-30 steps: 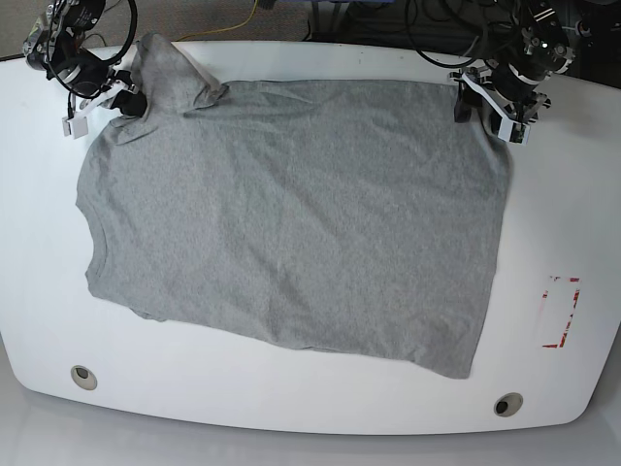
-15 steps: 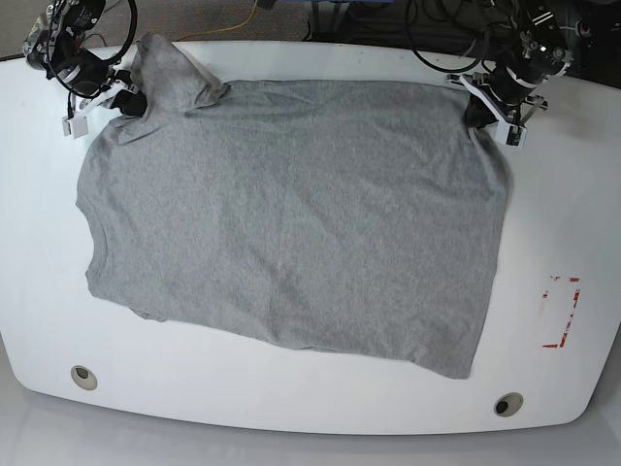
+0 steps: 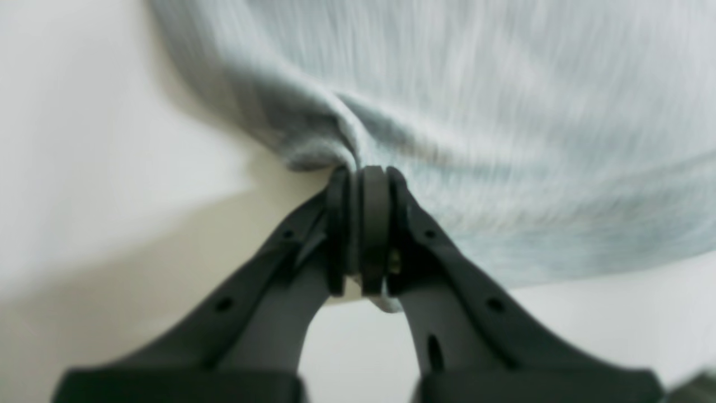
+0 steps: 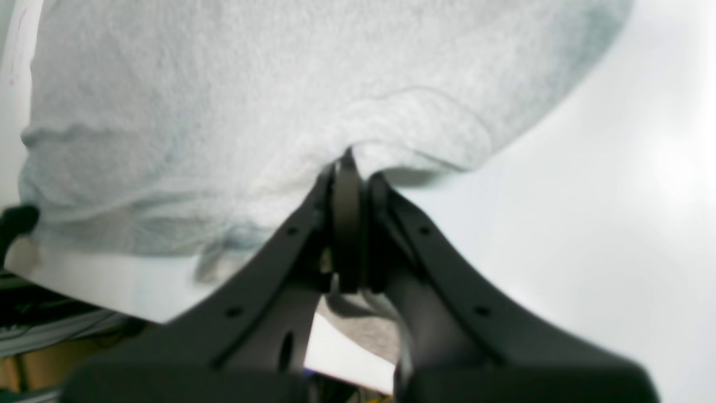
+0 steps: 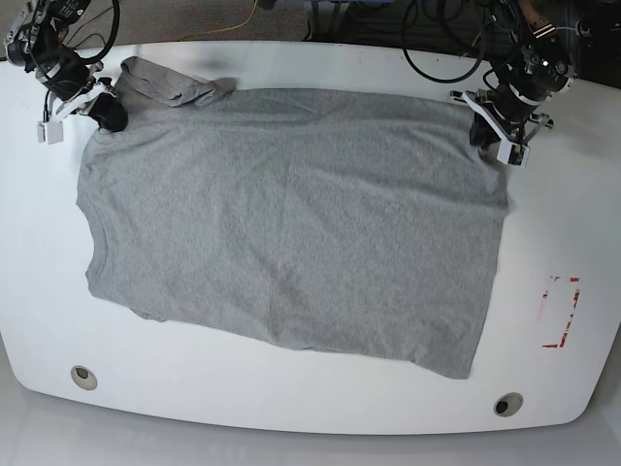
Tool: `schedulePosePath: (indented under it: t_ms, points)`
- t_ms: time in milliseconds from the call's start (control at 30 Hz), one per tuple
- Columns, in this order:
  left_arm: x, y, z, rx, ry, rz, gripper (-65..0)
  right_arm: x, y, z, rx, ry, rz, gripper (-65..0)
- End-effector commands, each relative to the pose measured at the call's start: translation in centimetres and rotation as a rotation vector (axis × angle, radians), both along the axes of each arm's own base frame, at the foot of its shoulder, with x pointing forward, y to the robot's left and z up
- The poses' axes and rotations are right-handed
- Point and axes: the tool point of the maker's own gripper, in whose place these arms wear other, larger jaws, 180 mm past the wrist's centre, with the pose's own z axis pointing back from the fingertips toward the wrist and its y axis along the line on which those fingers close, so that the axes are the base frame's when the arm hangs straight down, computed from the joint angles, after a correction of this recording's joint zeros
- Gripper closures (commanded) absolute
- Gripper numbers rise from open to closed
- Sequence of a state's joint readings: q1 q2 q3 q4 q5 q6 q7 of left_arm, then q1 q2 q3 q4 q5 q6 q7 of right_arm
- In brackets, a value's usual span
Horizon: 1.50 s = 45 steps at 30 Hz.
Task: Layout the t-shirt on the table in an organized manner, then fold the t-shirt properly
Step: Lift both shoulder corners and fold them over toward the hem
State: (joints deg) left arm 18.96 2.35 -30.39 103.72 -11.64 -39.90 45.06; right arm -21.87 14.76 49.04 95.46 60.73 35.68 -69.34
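While the t-shirt (image 5: 291, 214) is lying spread across the white worktop (image 5: 543, 194), the left end effector (image 5: 492, 131) is pinching its far corner; the right end effector (image 5: 109, 109) is clamping the opposite far corner.

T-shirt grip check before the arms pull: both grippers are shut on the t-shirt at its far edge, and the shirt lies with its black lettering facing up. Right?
Not quite. The base view shows the t-shirt as plain grey, no lettering visible. The left gripper and right gripper are indeed shut on its far edge, as both wrist views confirm.
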Motion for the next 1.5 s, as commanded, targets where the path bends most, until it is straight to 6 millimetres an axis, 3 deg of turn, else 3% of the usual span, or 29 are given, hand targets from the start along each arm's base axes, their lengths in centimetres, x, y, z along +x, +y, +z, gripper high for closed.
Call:
schedulePosePath:
  t_ms: [0,300,567,733,1033,1267,1467]
  points:
    - [2.5,-0.1,2.3,-0.004,-0.1,-0.007,0.0,1.5,-0.4,1.7,0.007,-0.065,-0.017,-1.3]
    - [8.4,-0.1,6.7,0.002,-0.261,-0.008,0.0,3.3,-0.5,2.5,0.011,-0.11,-0.027,-1.3]
    - [12.1,0.0,10.1,0.013,-0.34,-0.011,0.0,4.7,-1.0,1.8,0.053,-0.115,-0.058,-1.3]
    - [13.6,0.0,11.1,0.004,-0.367,-0.01,0.0,6.2,-2.1,1.4,0.041,-0.107,-0.073,-1.3]
    - [15.7,-0.4,9.0,-0.073,-0.312,-0.004,0.0,9.7,-2.7,1.3,0.065,-0.116,-0.076,-1.3]
    - [15.6,0.1,6.5,-0.101,-0.241,0.0,0.0,11.7,-2.8,1.3,0.105,-0.126,-0.079,-1.4]
    - [16.4,-0.1,6.1,-0.126,-0.236,0.002,0.0,12.9,-3.4,1.7,0.121,-0.134,-0.085,-1.4]
